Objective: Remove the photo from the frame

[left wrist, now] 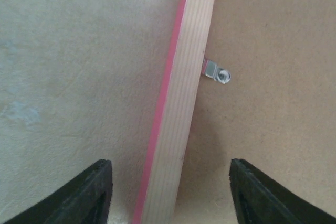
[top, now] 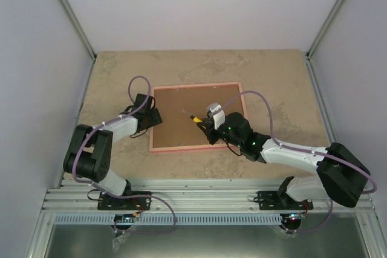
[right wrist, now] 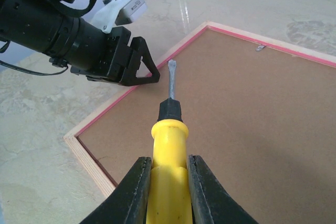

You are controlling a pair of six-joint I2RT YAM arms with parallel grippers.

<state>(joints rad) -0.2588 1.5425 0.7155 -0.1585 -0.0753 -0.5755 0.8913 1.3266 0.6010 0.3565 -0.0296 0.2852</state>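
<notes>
Frame [top: 196,85] is lying back-up on beige marbled table [top: 272,70] between pale walls [top: 181,4]; left tool [left wrist: 170,177] straddling rail [left wrist: 181,103], spread; right tool [right wrist: 168,182] clamping screwdriver [right wrist: 169,135].

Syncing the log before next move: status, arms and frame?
Left gripper open, straddling frame rail. Right gripper shut on screwdriver, tip over backing panel. Frame face down, photo not visible. Metal tab over backing edge, in the way.

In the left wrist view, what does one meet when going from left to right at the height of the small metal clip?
table → frame, its pink edge first → metal clip → brown backing board
</notes>
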